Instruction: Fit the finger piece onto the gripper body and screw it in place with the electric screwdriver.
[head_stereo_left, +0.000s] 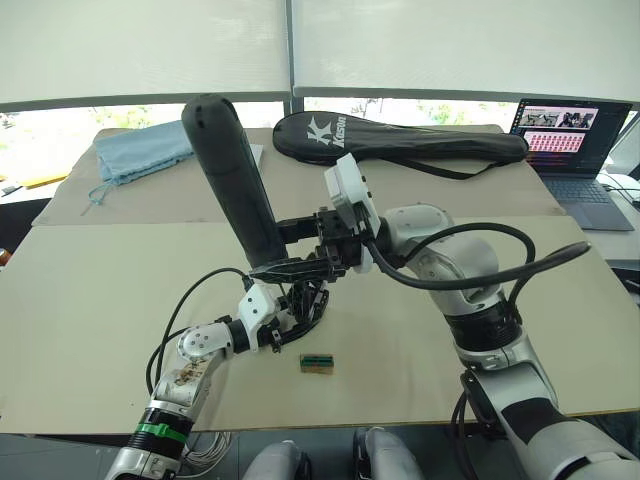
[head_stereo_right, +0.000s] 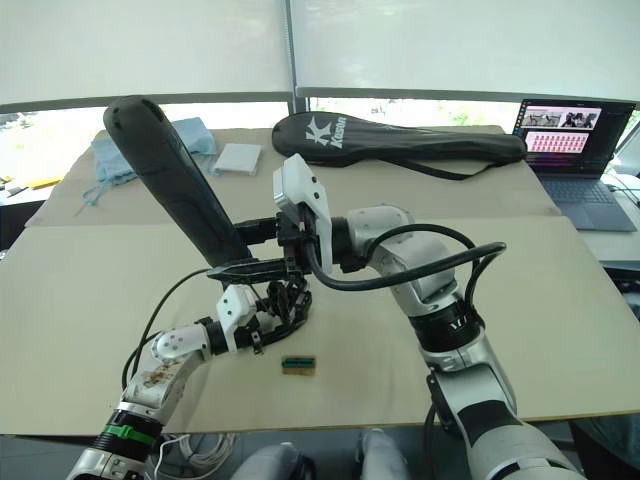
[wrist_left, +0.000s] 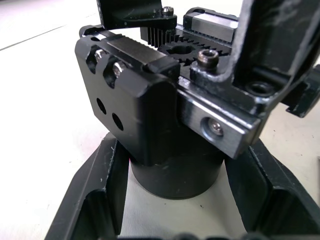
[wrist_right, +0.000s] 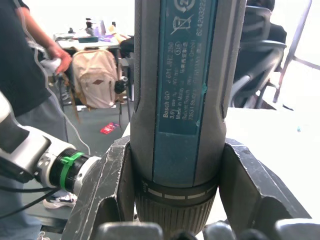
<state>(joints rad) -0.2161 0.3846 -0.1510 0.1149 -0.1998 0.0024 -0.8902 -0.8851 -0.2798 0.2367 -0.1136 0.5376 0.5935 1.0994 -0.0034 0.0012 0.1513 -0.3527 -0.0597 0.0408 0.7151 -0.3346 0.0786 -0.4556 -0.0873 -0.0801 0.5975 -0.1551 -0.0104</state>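
Observation:
The gripper body (wrist_left: 150, 100), a chunky black block on a round base, stands on the table with my left gripper (head_stereo_left: 292, 308) shut on that base; its fingers (wrist_left: 95, 195) flank it. The finger piece (wrist_left: 272, 40) rises from the body's toothed rail, with a screw head beside its foot. My right gripper (head_stereo_left: 300, 255) is shut on the electric screwdriver (head_stereo_left: 235, 175), a thick black cylinder that leans up and to the left. Its narrow end points down at the gripper body, just above my left gripper. The bit is hidden behind the fingers.
A small green-and-tan box (head_stereo_left: 316, 363) lies just in front of the gripper body. At the back lie a black racket bag (head_stereo_left: 400, 135), a blue cloth (head_stereo_left: 140, 150) and an open laptop (head_stereo_left: 570, 140). A person (wrist_right: 20, 65) stands off to my side.

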